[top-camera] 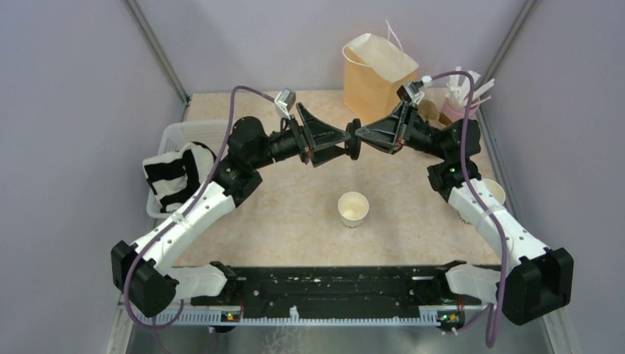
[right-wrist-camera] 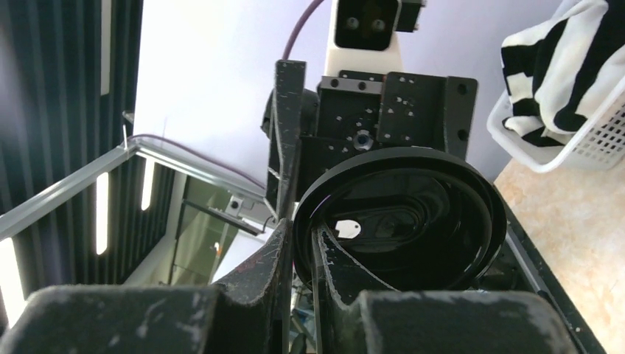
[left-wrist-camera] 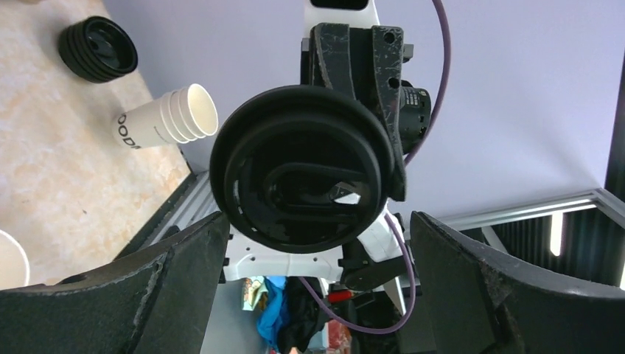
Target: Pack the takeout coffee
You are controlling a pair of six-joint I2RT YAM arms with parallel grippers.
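Landmark for this record is the lidless white cup (top-camera: 353, 209), standing upright and mouth-up on the worktop (top-camera: 280, 221). Above and beyond that cup, the two arms meet head-on in mid-air. The right gripper (top-camera: 361, 138) (right-wrist-camera: 301, 247) has its fingers (right-wrist-camera: 273, 254) drawn close, pinching the rim of a round black lid (top-camera: 355, 139) (left-wrist-camera: 302, 173) (right-wrist-camera: 402, 221), which is held on edge, clear of the worktop. The left gripper (top-camera: 340, 140) (left-wrist-camera: 317, 221) faces it with fingers (left-wrist-camera: 184, 265) spread wide to either side of the lid. From the left wrist view the lid sits in the gap between them; whether either finger touches it cannot be told. Behind the cup, at the far edge of the worktop, stands a brown paper bag (top-camera: 379, 74), upright with its mouth open. A pink cup (top-camera: 451, 110) sits just beside the bag, on the side away from the landmark cup's left. To the left of the cup, at the worktop's edge, a white basket (top-camera: 173, 136) (right-wrist-camera: 582, 147) holds a black-and-white striped cloth (top-camera: 173, 177) (right-wrist-camera: 560, 66). To the right of the cup, partly behind the right arm, a stack of white cups (left-wrist-camera: 158, 122) stands upright, and a stack of black lids (left-wrist-camera: 98, 49) rests on the worktop near it, the two stacks apart.
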